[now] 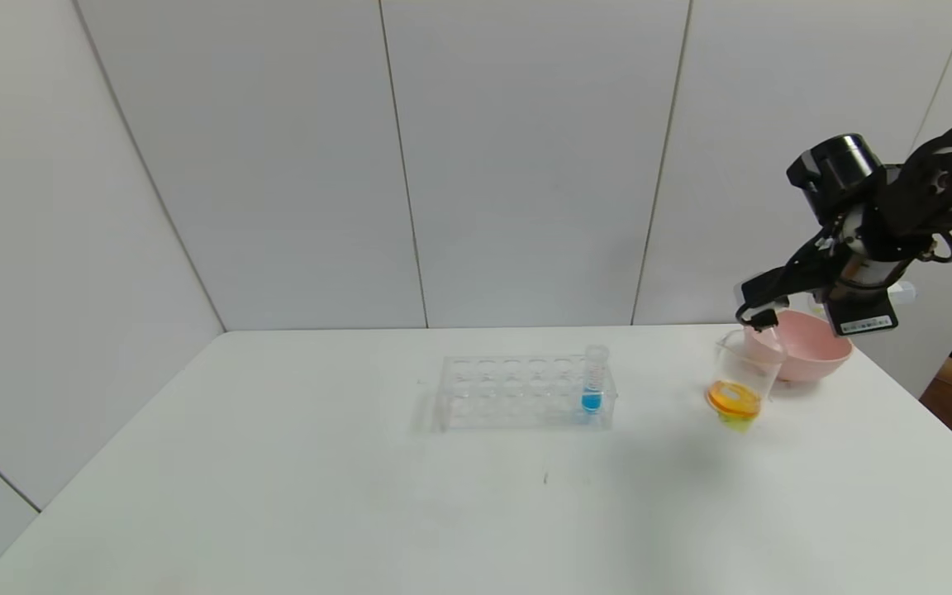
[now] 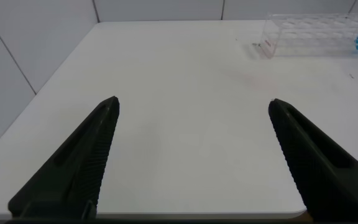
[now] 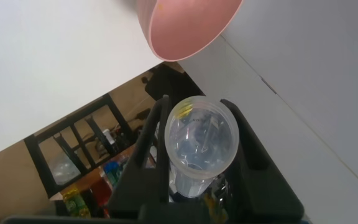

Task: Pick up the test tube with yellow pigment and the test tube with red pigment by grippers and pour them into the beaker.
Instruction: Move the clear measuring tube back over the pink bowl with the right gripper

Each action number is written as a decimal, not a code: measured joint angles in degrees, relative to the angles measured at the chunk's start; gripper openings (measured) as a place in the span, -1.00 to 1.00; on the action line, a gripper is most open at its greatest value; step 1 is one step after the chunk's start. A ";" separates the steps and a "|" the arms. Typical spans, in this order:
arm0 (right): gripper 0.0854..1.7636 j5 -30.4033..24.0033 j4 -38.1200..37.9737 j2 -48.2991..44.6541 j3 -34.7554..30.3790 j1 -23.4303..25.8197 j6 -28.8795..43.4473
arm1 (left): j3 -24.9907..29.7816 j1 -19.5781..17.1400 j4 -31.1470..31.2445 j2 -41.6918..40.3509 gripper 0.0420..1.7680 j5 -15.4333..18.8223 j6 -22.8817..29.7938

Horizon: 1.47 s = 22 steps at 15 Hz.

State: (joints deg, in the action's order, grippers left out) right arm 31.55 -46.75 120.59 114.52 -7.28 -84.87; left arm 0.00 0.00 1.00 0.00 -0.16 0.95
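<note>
My right gripper [image 1: 761, 318] hangs over the beaker [image 1: 742, 372] at the table's right side, shut on a clear test tube [image 3: 202, 140]. The tube's open mouth faces the wrist camera between the two black fingers [image 3: 157, 124]. It looks almost empty, with only yellow-orange traces on its wall, so I cannot tell which pigment it held. The beaker holds orange liquid that looks yellower lower down. My left gripper [image 2: 193, 102] stands open above bare table near the front left edge, with nothing between its fingers.
A pink bowl [image 1: 815, 351] stands just behind the beaker, close to the right arm. A clear many-holed rack [image 1: 517, 392] at the table's middle holds one tube with blue liquid [image 1: 593, 380]. The table's right edge is near the bowl.
</note>
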 joint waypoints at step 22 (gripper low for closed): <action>-0.43 -28.87 -1.04 -4.35 -1.01 2.01 14.86 | 0.00 0.00 0.00 0.00 0.94 0.00 0.00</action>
State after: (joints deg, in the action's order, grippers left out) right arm 2.68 -47.79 116.24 113.51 -5.27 -70.01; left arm 0.00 0.00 1.00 0.00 -0.16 0.95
